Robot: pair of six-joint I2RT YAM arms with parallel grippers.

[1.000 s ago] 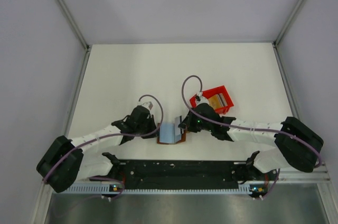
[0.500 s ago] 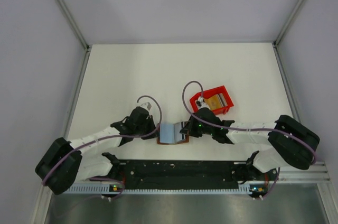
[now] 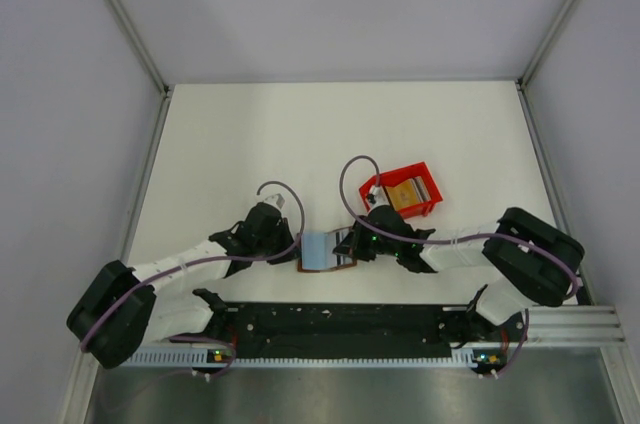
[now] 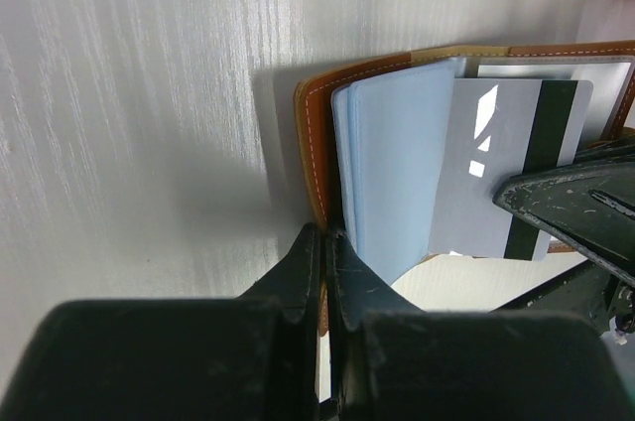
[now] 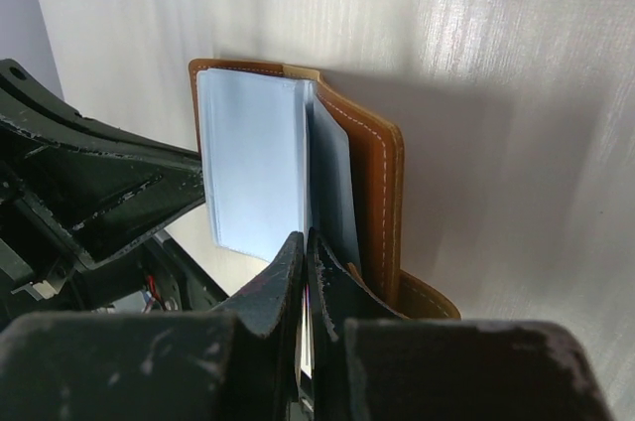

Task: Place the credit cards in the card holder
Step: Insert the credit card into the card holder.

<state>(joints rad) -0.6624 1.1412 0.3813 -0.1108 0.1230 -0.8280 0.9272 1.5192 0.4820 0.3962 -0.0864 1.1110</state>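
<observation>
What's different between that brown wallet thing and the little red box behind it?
The card holder is brown, flat and soft-looking with pale stitching. The red box is bright, stiff-walled and open on top. The card holder is pinched by the left fingers, while the red box stands apart, untouched. The card holder shows light blue inside, and the red box shows orange-yellow. Both hold cards.

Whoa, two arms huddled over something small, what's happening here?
Two robot arms are filling a brown card holder that lies open on the table. The left pincer is shut on its edge, steadying it, while the right pincer grips a grey card partway among its pale blue sleeves. More cards sit in the red box nearby.
</observation>
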